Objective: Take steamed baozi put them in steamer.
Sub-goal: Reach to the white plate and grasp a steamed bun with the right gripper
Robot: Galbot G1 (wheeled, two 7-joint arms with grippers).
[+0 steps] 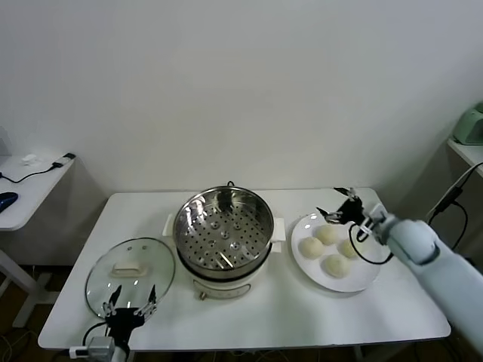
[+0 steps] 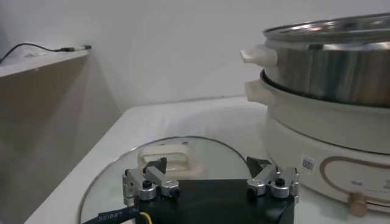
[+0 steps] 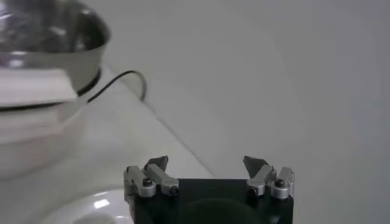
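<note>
Four cream-white baozi lie on a white plate [image 1: 362, 277] to the right of the steamer: one on the left [image 1: 311, 246], one at the back [image 1: 327, 234], one on the right [image 1: 349, 247], one in front [image 1: 336, 265]. The steamer [image 1: 223, 230] stands mid-table, its perforated tray bare; it also shows in the left wrist view [image 2: 329, 67] and the right wrist view [image 3: 42, 36]. My right gripper [image 1: 332, 204] [image 3: 207, 164] is open and empty, above the plate's far edge. My left gripper [image 1: 131, 296] [image 2: 207, 167] is open and empty at the front left, by the lid.
A round glass lid [image 1: 130, 275] [image 2: 170, 158] with a white handle lies on the table left of the steamer. A black cable [image 3: 122, 79] runs behind the steamer. A side table [image 1: 30, 177] stands at the left. The wall is close behind the table.
</note>
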